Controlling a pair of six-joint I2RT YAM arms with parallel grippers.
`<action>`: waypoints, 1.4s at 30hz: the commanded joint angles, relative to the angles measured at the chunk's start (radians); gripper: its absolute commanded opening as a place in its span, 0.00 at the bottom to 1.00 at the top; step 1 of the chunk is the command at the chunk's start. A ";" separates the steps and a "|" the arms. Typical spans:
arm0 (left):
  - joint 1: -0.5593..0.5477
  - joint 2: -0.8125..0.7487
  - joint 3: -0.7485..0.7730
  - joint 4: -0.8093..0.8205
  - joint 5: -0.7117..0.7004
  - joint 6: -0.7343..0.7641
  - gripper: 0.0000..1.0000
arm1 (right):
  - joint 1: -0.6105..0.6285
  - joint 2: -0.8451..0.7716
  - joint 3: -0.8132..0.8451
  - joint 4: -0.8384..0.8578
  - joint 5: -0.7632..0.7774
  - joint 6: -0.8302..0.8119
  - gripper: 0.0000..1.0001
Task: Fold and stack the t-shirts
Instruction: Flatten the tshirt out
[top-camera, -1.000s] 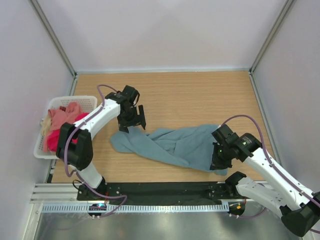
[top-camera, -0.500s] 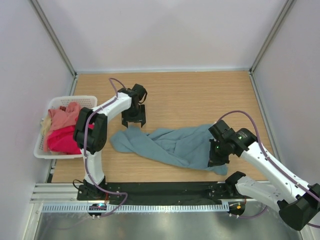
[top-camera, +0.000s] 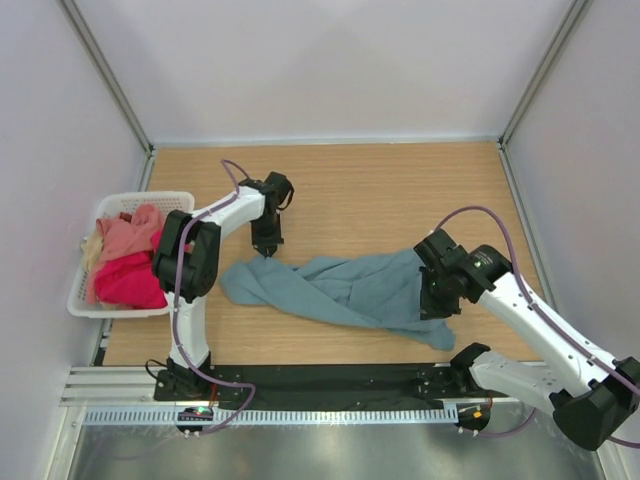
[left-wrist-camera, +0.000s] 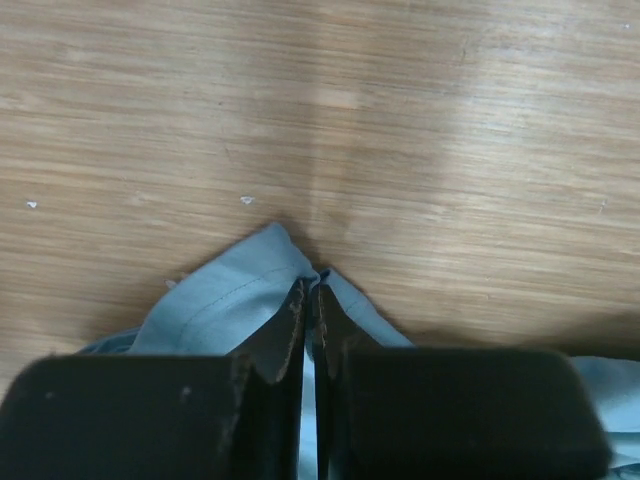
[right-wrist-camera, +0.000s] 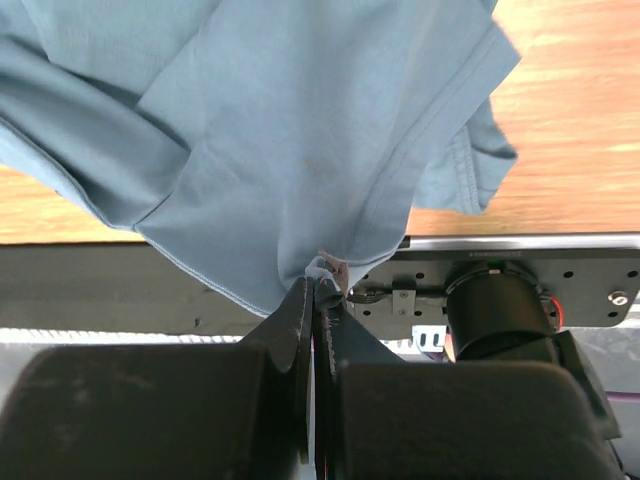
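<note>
The large grey-teal t-shirt (top-camera: 340, 290) lies crumpled across the wooden table. At its far left corner (left-wrist-camera: 230, 300) my left gripper (top-camera: 266, 248) presses down to the table, shut on the cloth; in the left wrist view a strip of teal fabric shows between the closed fingertips (left-wrist-camera: 311, 300). My right gripper (top-camera: 432, 300) is shut on the shirt's right edge and holds it off the table, so the cloth (right-wrist-camera: 280, 130) hangs away from the pinch (right-wrist-camera: 318, 290). Salmon pink (top-camera: 125, 235), crimson-pink (top-camera: 125, 282) and cream (top-camera: 92, 250) t-shirts sit in the basket.
The white slotted basket (top-camera: 160, 197) stands against the left wall. The black mounting rail (top-camera: 330, 378) with both arm bases runs along the near edge. The right arm's base (right-wrist-camera: 500, 310) shows just below the hanging cloth. Walls close in the table on three sides.
My left gripper swung over the shirt's left corner, came down and shut on it. My right gripper carried the shirt's right edge slightly farther from the near edge.
</note>
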 joint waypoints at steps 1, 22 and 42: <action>0.014 0.003 0.042 -0.003 -0.027 0.007 0.00 | -0.012 0.037 0.069 0.018 0.065 -0.028 0.01; 0.233 -0.279 0.770 0.195 0.326 -0.246 0.00 | -0.482 0.911 1.818 -0.204 -0.077 -0.188 0.01; -0.049 -0.635 -0.431 0.254 0.286 -0.197 0.00 | -0.423 0.132 0.091 0.110 -0.202 -0.150 0.01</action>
